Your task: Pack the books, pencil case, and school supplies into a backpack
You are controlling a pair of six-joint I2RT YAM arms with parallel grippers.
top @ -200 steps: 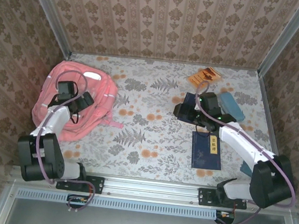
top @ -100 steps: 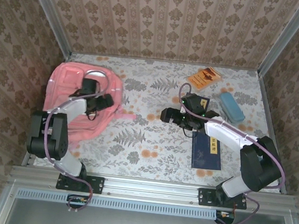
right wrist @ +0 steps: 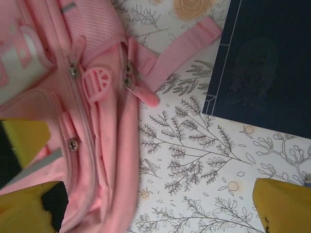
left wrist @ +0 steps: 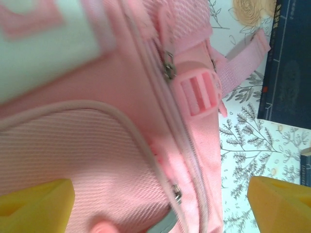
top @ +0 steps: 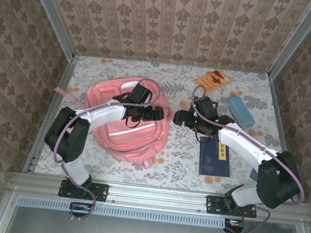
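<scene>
The left gripper [top: 154, 115] and the right gripper [top: 176, 119] have their fingers apart, holding nothing. The backpack [top: 125, 135] lies under the left one and just left of the right one. A navy book [top: 215, 157] lies right of the right gripper, nearer that arm.

Pink backpack [right wrist: 97, 145] beside navy book [right wrist: 262, 68]

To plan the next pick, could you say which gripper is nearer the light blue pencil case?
Right. The right gripper is left of the pencil case; the left gripper is farther left, over the pink backpack.
</scene>
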